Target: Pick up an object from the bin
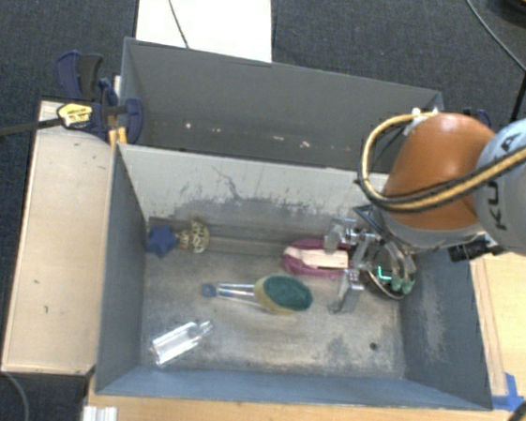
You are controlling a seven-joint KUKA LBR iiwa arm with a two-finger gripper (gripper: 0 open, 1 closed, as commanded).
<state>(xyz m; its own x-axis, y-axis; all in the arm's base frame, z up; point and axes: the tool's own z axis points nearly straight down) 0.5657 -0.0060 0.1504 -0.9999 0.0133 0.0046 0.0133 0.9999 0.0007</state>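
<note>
Gripper (353,283) low in right half of grey metal bin (446,339), near back wall; can't tell how far open or whether it grips anything. Pink-and-maroon plastic object (309,257) just beside it, left; its right end hidden behind gripper. Teal oval-headed brush w/ clear handle (272,294) near, front-left. Bare floor btw gripper & right wall. Arm lettering cut off: "KU".

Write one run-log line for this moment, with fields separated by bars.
gripper | in bin, view's right | beside pink-and-white object | green brush nearby
</note>
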